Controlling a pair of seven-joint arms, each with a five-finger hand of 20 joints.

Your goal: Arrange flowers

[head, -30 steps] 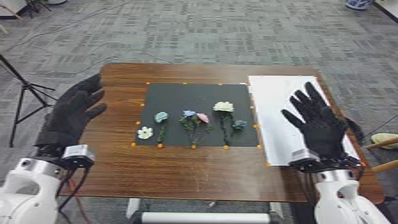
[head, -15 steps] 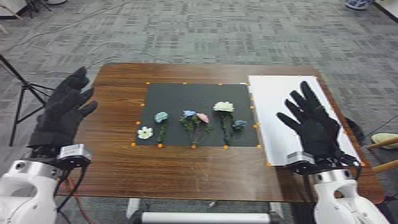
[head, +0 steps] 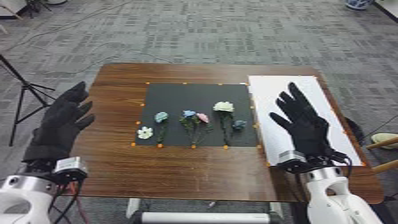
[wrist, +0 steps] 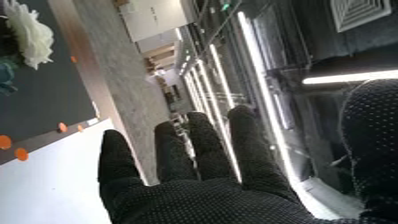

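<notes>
Lights point(wrist: 351, 76), wrist view, pink flower point(head: 202, 117), head view

Black-gloved, dot-textured right hand point(head: 309, 131) — fingers extended. Ruffled white flower point(wrist: 34, 36) on flat dark-grey mat point(wrist: 49, 97); smooth white sheet point(wrist: 53, 177) nearby — round orange markers point(wrist: 21, 154) between.

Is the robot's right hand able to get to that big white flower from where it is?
Probably yes: the right hand is open near the white flower, and nothing seems to stand between them.
</notes>
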